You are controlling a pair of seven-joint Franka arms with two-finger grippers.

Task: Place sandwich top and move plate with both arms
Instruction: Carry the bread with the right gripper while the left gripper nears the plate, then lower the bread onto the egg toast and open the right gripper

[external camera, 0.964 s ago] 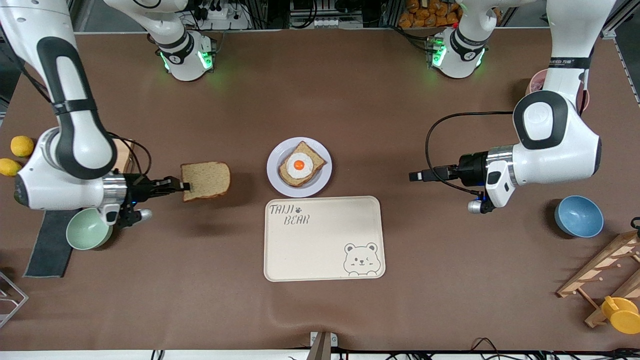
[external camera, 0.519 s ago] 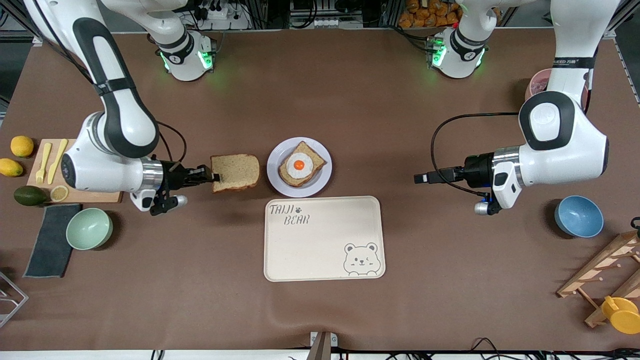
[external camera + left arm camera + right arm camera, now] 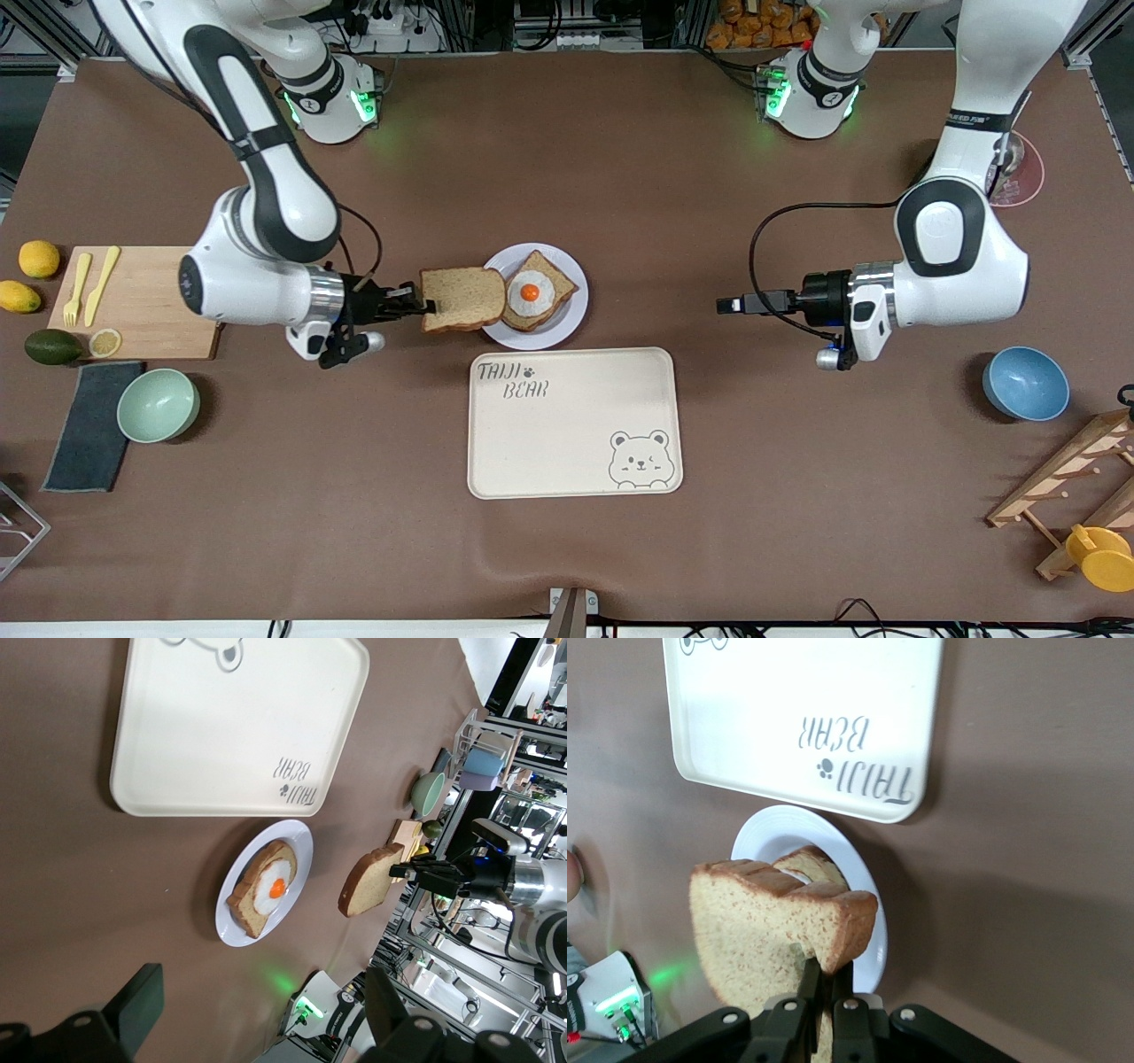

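We see the right gripper (image 3: pixel 425 306) clamped on the crust edge of the sandwich top (image 3: pixel 462 299), holding the slice roughly level in the air over the rim of the plate (image 3: pixel 572 306) at the right arm's end. In the right wrist view, the fingers (image 3: pixel 822 988) pinch the slice at its crust, and the plate (image 3: pixel 757 837) shows partly past the bread.

The plate rests near the middle of the table, bearing a bread slice with a fried egg (image 3: pixel 532 291). The held slice overlaps the plate's edge but does not yet cover the egg.

The cream tray (image 3: pixel 574 421) with the bear drawing lies just beside the plate, nearer to the front camera.

The left gripper (image 3: pixel 725 307) hangs above bare tabletop toward the left arm's end, well apart from the plate, and this arm is moving lower. Its jaws stand wide apart with nothing between them; in the left wrist view the two fingers (image 3: pixel 142 1001) frame the plate from afar.
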